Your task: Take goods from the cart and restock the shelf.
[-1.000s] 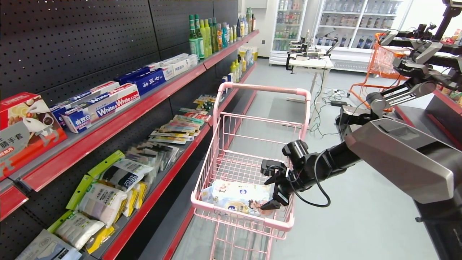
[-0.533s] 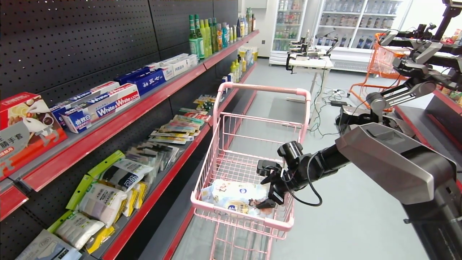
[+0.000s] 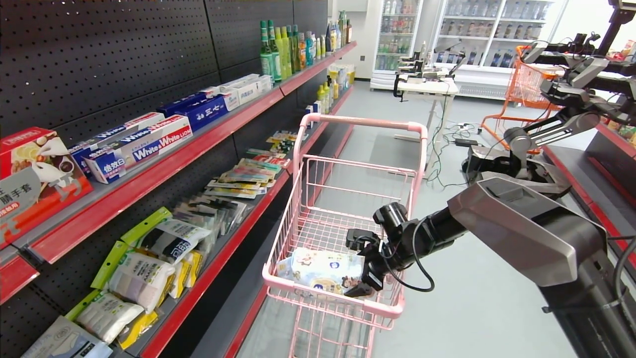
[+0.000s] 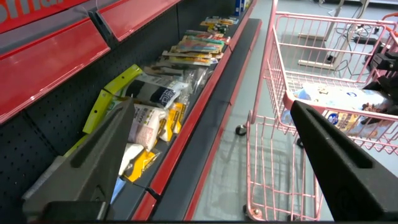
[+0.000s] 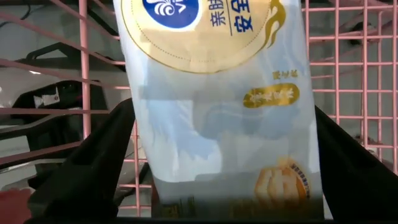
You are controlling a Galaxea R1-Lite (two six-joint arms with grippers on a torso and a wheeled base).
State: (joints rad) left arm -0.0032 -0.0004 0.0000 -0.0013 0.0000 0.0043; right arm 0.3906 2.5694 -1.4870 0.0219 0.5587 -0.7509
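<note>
A pink cart [image 3: 330,294] stands in the aisle beside the shelf, with a pale blue wipes pack [image 3: 318,266] lying at its near end. My right gripper [image 3: 355,268] hangs inside the cart at the pack's right end. In the right wrist view, the pack [image 5: 217,93] lies between the two dark fingers [image 5: 81,174], which stand open on either side of it. My left gripper [image 4: 211,162] is open and holds nothing. It is at about the upper shelf's height, looking down on the lower level [image 4: 186,134], where packets [image 4: 149,118] lie. The cart [image 4: 273,68] stands just beyond it.
The lower shelf [image 3: 218,258] carries soft packets [image 3: 149,268] and flat sachets [image 3: 243,179]. Toothpaste boxes [image 3: 144,141], a red box [image 3: 35,174] and bottles [image 3: 278,47] line the upper shelf. A white table [image 3: 427,87] and an orange cart [image 3: 526,84] stand behind. Bare floor [image 3: 472,298] lies right of the cart.
My right arm has moved slightly left and down inside the cart, keeping its gripper at the pack's right end. The cart and pack have stayed put.
</note>
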